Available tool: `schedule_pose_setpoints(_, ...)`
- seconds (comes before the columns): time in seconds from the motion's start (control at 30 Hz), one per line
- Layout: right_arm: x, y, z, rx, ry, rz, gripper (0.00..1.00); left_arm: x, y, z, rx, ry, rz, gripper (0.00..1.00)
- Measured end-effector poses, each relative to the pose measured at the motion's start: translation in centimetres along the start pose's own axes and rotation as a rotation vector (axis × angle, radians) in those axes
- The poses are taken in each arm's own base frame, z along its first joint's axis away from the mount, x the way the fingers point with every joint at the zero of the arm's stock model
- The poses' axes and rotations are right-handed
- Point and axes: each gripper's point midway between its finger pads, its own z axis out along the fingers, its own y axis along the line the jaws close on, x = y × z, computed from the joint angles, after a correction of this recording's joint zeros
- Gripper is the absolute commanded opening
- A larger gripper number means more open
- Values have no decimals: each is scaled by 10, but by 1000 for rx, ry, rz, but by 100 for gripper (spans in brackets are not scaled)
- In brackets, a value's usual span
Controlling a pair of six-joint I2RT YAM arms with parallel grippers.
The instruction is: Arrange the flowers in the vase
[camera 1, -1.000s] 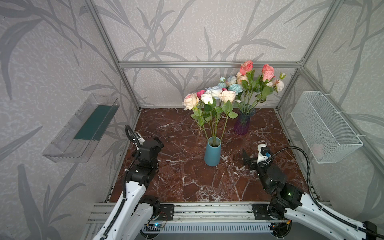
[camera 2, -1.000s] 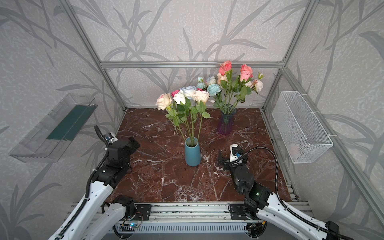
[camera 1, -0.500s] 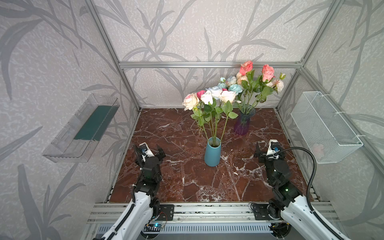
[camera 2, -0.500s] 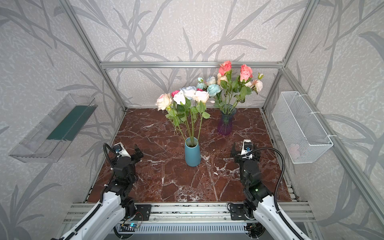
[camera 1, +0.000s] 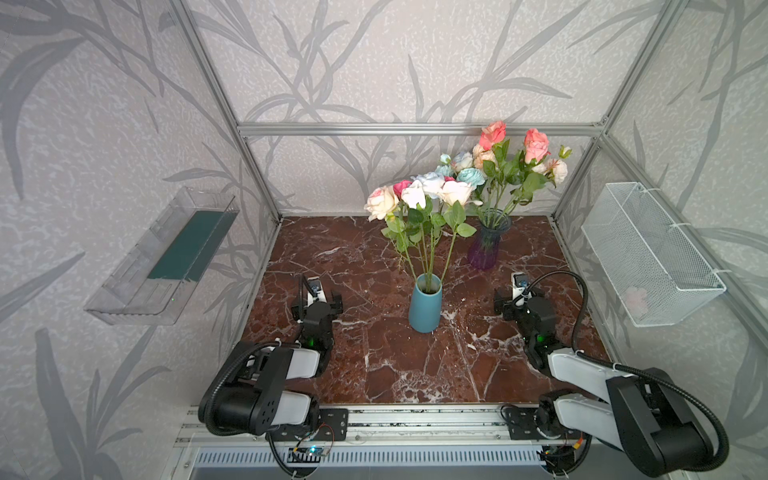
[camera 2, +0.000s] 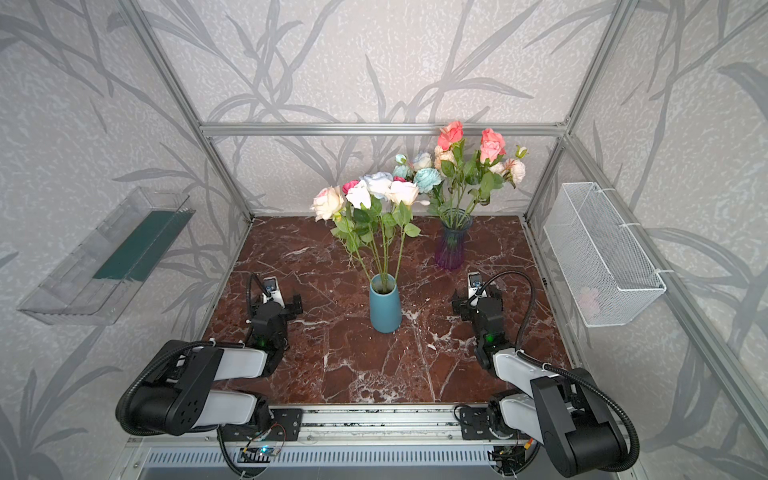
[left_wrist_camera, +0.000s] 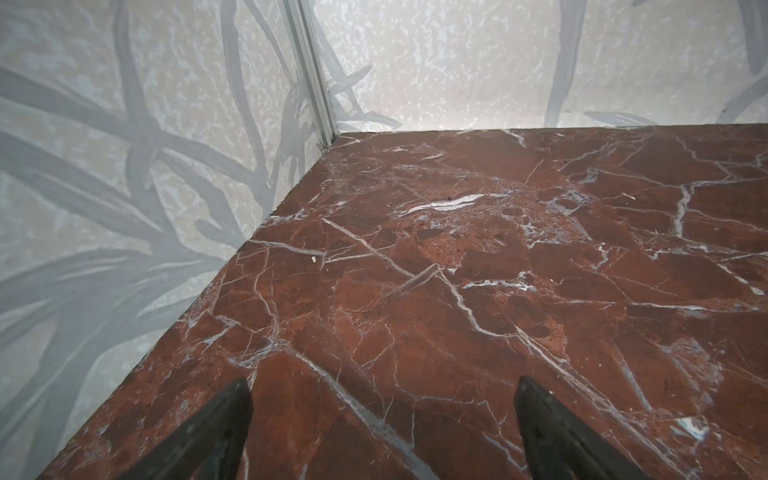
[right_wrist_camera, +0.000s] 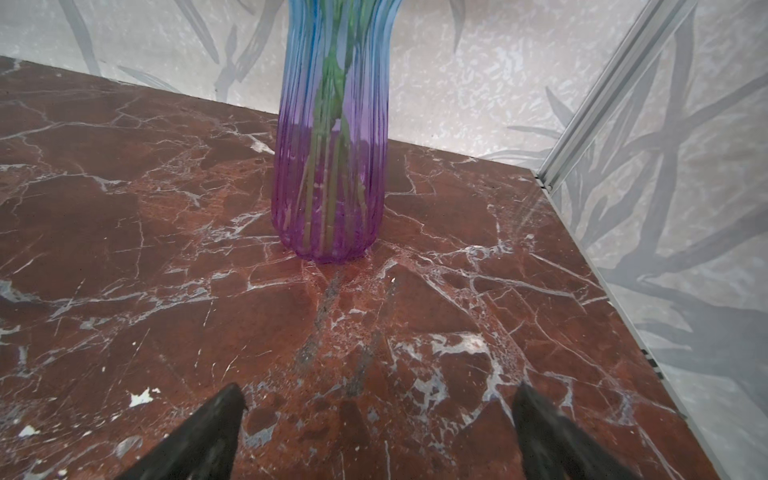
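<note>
A blue vase (camera 1: 424,307) (camera 2: 385,309) stands mid-table and holds cream, white and pink flowers (camera 1: 419,195) (camera 2: 365,195) on long green stems. Behind it to the right, a purple glass vase (camera 1: 485,245) (camera 2: 452,245) (right_wrist_camera: 332,166) holds coral, cream and pale blue flowers (camera 1: 511,162) (camera 2: 469,162). My left gripper (camera 1: 316,300) (camera 2: 276,301) (left_wrist_camera: 382,386) sits low, left of the blue vase, open and empty. On the other side of that vase is my right gripper (camera 1: 518,296) (camera 2: 477,297) (right_wrist_camera: 378,392), also open and empty, facing the purple vase's base.
A clear plastic tray (camera 1: 166,257) hangs on the left wall. A white wire basket (camera 1: 648,253) hangs on the right wall. Aluminium frame posts (left_wrist_camera: 316,83) (right_wrist_camera: 590,124) stand at the back corners of the red marble table (camera 1: 374,357).
Both arms have folded down and back over the front rail. The grippers stayed open and empty. The vases and flowers have not moved.
</note>
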Motion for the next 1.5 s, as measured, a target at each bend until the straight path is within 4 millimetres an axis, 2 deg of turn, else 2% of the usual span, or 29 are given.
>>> schedule_pose_setpoints(0.1,-1,3,5,-20,-32,8,99,6,-3,15,7,-9,2,99)
schedule_pose_setpoints(0.17,0,4,8,-25,-50,7,99,12,-2,17,10,8,6,99)
schedule_pose_setpoints(0.27,8,8,16,-35,-62,2,99,1,-1,22,15,-16,-11,99)
schedule_pose_setpoints(0.43,37,9,29,-19,4,-9,99,-17,-3,35,17,-32,-31,99)
schedule_pose_setpoints(0.53,25,1,41,32,4,6,99,-20,-1,39,7,-25,-44,99)
schedule_pose_setpoints(0.6,5,-5,53,60,-23,22,99,-16,2,40,-6,-8,-43,99)
schedule_pose_setpoints(0.7,-10,-11,57,85,-50,44,99,-10,5,40,-23,18,-44,99)
schedule_pose_setpoints(1.0,4,-14,57,98,12,37,99,-4,11,44,-40,50,-56,99)
schedule_pose_setpoints(1.5,6,-14,57,98,16,36,99,-3,12,44,-39,58,-56,99)
